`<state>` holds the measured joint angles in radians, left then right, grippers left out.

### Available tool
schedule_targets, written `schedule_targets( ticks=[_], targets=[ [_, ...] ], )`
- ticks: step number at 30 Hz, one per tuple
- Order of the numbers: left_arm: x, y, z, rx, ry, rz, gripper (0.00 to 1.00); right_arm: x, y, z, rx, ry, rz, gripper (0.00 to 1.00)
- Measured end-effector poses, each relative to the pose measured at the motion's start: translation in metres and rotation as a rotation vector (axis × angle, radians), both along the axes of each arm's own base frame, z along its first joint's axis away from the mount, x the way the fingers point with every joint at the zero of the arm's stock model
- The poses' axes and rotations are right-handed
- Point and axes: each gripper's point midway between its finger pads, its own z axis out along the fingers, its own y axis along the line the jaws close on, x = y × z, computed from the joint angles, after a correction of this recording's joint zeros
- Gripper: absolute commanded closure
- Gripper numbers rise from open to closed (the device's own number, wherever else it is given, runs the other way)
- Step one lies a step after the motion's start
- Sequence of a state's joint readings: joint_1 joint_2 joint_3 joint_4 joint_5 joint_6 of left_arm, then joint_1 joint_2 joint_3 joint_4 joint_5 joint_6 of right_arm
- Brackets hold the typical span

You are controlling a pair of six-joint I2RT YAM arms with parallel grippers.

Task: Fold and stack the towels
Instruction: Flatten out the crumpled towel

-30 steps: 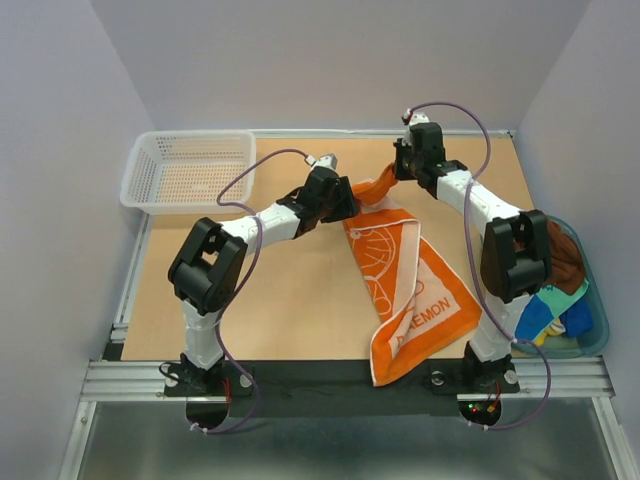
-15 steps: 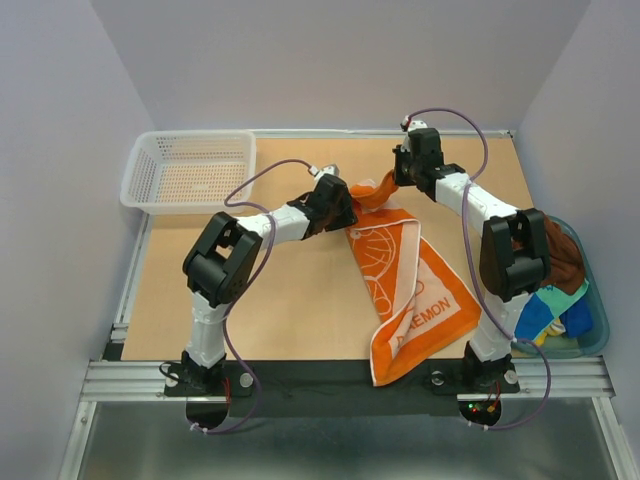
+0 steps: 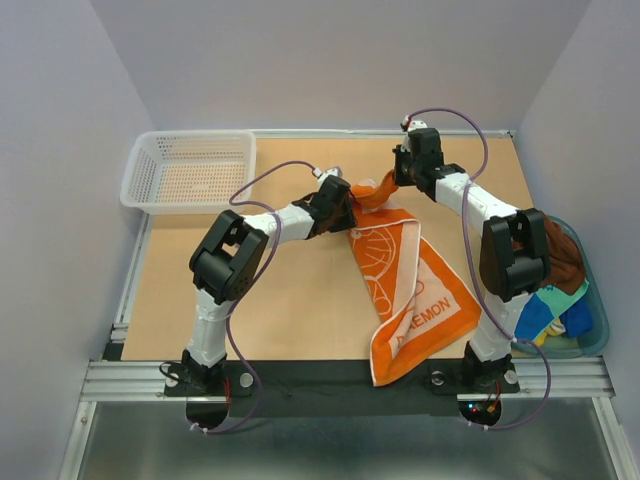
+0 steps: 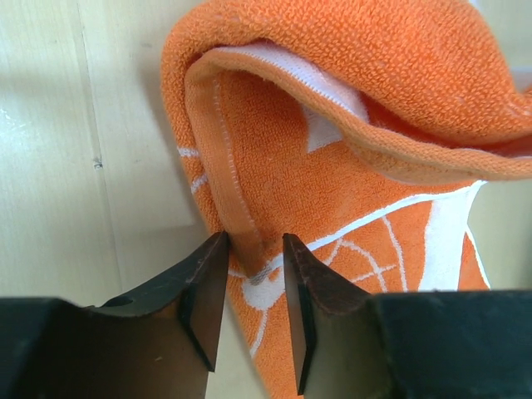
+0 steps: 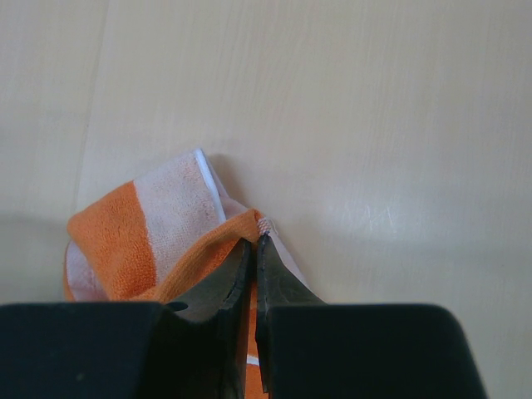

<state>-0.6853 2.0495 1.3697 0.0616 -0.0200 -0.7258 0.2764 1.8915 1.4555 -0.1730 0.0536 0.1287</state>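
Since a second ago the left end effector [image 4: 253,249] has been brought in onto the far-left hem of the orange towel [image 3: 412,290], with the jaws narrowed but not yet clamped and a gap seen either side of the hem. The right end effector [image 5: 254,243] is kept pinched shut on the far corner. A second grip for spreading is judged near. The towel is laid from the far middle of the table [image 3: 290,300] to its near edge and draped over it. Wood-tone top, plain pale walls.
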Motion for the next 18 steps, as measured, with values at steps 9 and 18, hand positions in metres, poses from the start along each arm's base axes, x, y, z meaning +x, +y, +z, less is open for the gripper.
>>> schedule_targets(
  ticks=[9,18],
  targets=[
    [0.0,-0.0006,0.0,-0.003,0.002,0.004,0.56,0.0,0.0,0.0,0.0,0.0,0.0,0.99],
    [0.0016,-0.0065,-0.0053,-0.004,0.013,0.005,0.59,0.0,0.0001,0.0,0.001,0.0,0.0,1.0]
  ],
)
